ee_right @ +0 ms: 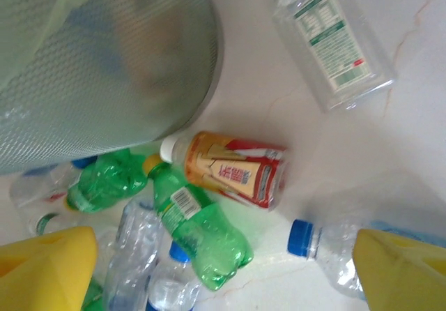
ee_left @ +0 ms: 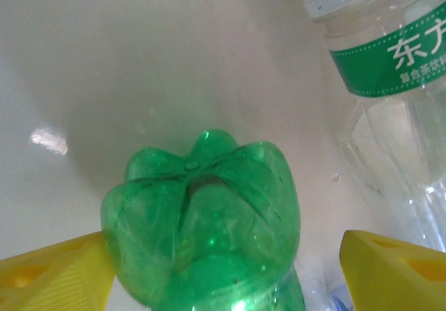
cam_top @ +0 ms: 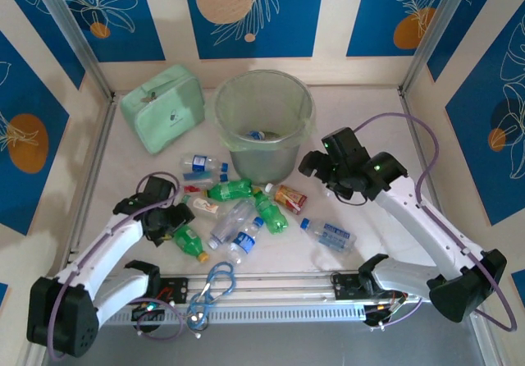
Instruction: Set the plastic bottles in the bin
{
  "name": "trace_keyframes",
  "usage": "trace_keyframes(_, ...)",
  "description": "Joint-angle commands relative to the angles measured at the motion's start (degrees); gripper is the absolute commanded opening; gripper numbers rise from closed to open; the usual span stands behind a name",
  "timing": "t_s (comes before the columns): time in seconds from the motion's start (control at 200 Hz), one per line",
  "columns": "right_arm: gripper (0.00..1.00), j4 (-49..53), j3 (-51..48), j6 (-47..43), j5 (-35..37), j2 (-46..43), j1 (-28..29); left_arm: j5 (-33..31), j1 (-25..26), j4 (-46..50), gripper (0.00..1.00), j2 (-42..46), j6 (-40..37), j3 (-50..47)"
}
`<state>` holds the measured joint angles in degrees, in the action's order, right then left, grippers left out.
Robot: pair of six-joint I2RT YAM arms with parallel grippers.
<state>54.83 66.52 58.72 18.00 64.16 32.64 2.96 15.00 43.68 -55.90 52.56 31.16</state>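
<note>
The bin (cam_top: 262, 124) stands at the back middle with one bottle (cam_top: 257, 134) inside. Several plastic bottles lie in front of it: green ones (cam_top: 230, 190) (cam_top: 271, 212), clear ones (cam_top: 231, 222) (cam_top: 328, 235) and an orange-labelled one (cam_top: 289, 198). My left gripper (cam_top: 176, 222) is open around a green bottle (ee_left: 202, 220) lying on the table. The left finger touches it and the right finger stands a gap away. My right gripper (cam_top: 312, 165) hangs open beside the bin (ee_right: 104, 67), above the orange-labelled bottle (ee_right: 233, 168) and a green one (ee_right: 198, 227), with nothing between its fingers.
A mint-green zip case (cam_top: 162, 107) lies left of the bin. A blue looped object (cam_top: 217, 280) rests by the front rail (cam_top: 279, 288). A clear bottle with a green label (ee_left: 390, 81) lies close to the right of the left gripper. Metal frame posts border the table.
</note>
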Motion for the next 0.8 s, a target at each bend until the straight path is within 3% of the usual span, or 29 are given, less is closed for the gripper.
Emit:
trace_keyframes(0.0,0.93,-0.20,-1.95,0.22,-3.54,-1.66,0.14,0.05,-0.47,-3.79,0.82,-1.60,1.59,-0.35)
trace_keyframes(0.525,0.93,-6.07,-2.74,-2.20,-9.71,-4.51,0.23,-1.19,-0.47,-3.80,0.59,-2.91,-0.23,-0.22)
trace_keyframes(0.795,0.93,-10.78,-0.54,-6.23,-13.25,-5.46,4.82,-4.21,-0.49,3.29,0.51,4.56,-1.75,5.36)
